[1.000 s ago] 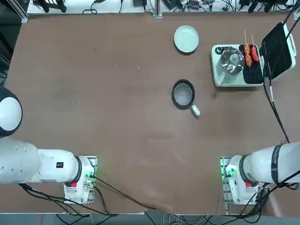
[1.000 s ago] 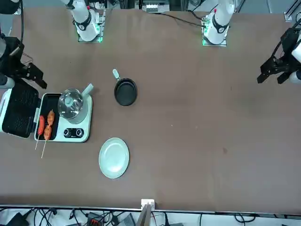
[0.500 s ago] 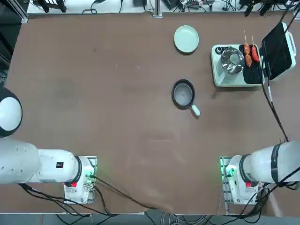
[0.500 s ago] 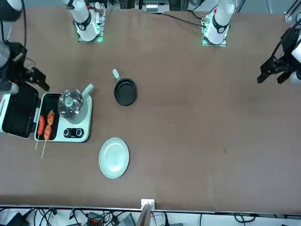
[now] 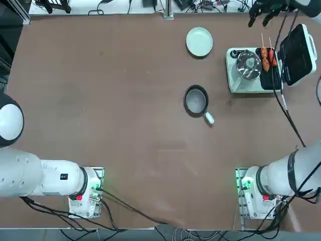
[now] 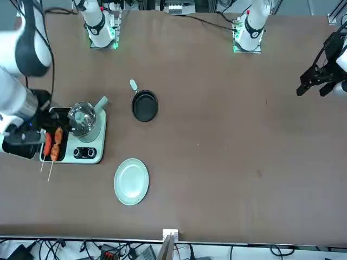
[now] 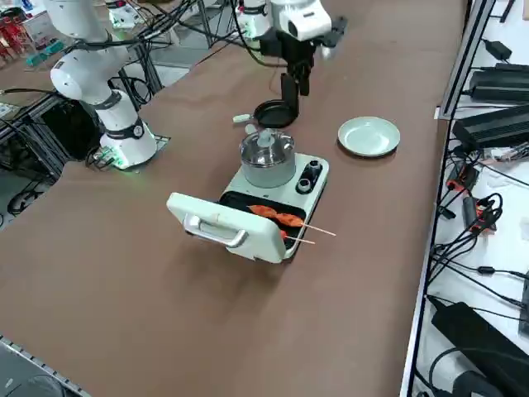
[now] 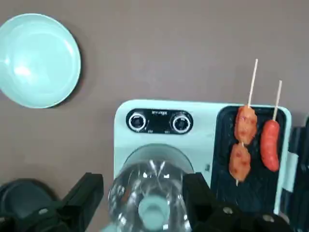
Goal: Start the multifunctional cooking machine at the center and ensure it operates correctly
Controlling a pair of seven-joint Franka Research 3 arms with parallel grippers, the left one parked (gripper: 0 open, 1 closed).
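Multifunctional cooking machine [image 8: 203, 116] lies beneath and beyond the right gripper [image 8: 143, 186], its fingers spread and empty. Its small knobs [image 8: 181, 123] should feel stiff and slick: pinch one by its rim. The glass lid [image 8: 166, 186], probably fragile, stands next to the knobs; skewers [image 8: 245, 126] lie beside.

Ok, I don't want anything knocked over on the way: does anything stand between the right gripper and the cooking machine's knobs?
No: the lidded pot, on the cooking machine, stands beside the way down from the open right gripper, raised above the machine, to the knobs. Nothing visible covers them.
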